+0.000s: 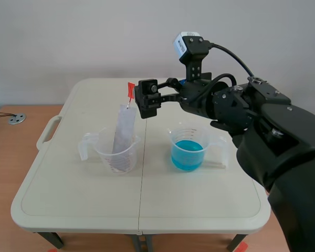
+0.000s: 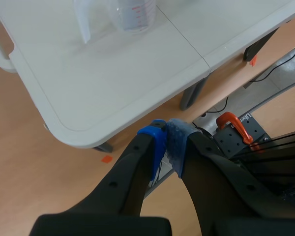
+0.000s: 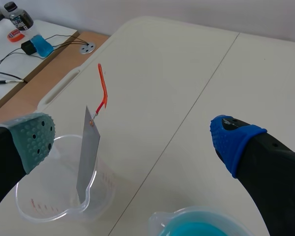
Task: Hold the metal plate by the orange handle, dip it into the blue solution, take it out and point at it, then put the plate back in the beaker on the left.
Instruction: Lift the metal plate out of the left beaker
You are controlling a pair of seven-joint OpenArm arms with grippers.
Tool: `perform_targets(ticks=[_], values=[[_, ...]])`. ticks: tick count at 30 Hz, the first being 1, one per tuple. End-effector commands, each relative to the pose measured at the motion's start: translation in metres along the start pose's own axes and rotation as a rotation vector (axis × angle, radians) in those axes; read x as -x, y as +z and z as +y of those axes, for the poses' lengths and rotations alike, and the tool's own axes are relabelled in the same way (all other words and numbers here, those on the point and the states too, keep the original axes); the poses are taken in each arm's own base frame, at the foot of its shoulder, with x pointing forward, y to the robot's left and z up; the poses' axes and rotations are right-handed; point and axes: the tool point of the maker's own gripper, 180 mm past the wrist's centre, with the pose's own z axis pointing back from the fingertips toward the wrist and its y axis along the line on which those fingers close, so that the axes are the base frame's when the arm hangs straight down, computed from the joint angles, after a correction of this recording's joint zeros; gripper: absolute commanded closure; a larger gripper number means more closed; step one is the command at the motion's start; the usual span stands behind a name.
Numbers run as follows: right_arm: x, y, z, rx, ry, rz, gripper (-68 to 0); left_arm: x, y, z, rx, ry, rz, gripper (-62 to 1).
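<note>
In the scene view the right arm [image 1: 252, 115] reaches past the middle of the surface [image 1: 199, 194]. The right jaws stand just beside the orange handle [image 1: 130, 90], at the same height. From here I cannot tell whether they touch it. The metal plate [image 1: 123, 128] stands leaning in the left beaker [image 1: 115, 155], with the handle on top. The beaker with blue solution [image 1: 189, 149] stands apart, toward the right arm's side.

Only the left wrist view shows the left jaws. They are closed on nothing, the blue pad [image 2: 155, 142] pressed against the paler pad [image 2: 179, 147]. They hang off the edge of the surface, over the wooden floor, and the left beaker is well ahead of them. An orange clamp [image 2: 233, 124] sits on a black base beside them.

The right wrist view makes the gap clear (the scene view hides it). The right jaws are wide open and hold nothing, with the grey-green pad [image 3: 34, 140] and the blue pad [image 3: 233, 142] far apart. The metal plate stands ahead between them, nearer the grey-green pad and not touching it. Its lower end rests inside the left beaker. The orange handle is a thin bent strip, hooked to the middle of the plate's top edge.
</note>
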Motion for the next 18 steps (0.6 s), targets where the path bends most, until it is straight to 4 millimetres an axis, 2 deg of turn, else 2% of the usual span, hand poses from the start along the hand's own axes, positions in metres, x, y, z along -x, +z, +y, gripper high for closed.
perform_targets(ticks=[1, 5, 12, 18], values=[[-0.029, -0.006, 0.004, -0.022, 0.024, -0.066, -66.3, -0.008, -0.001, -0.003, 0.005, 0.006, -0.027, -1.6], [-0.034, -0.017, 0.007, -0.038, 0.017, -0.063, -66.3, -0.008, -0.001, -0.003, 0.004, 0.005, -0.029, -1.6], [-0.036, -0.038, 0.024, -0.086, 0.022, -0.054, -66.3, -0.008, -0.001, -0.003, 0.004, 0.004, -0.03, -1.6], [-0.032, -0.053, 0.028, -0.096, -0.004, -0.038, -66.3, -0.008, -0.001, -0.003, 0.004, 0.004, -0.029, -1.6]])
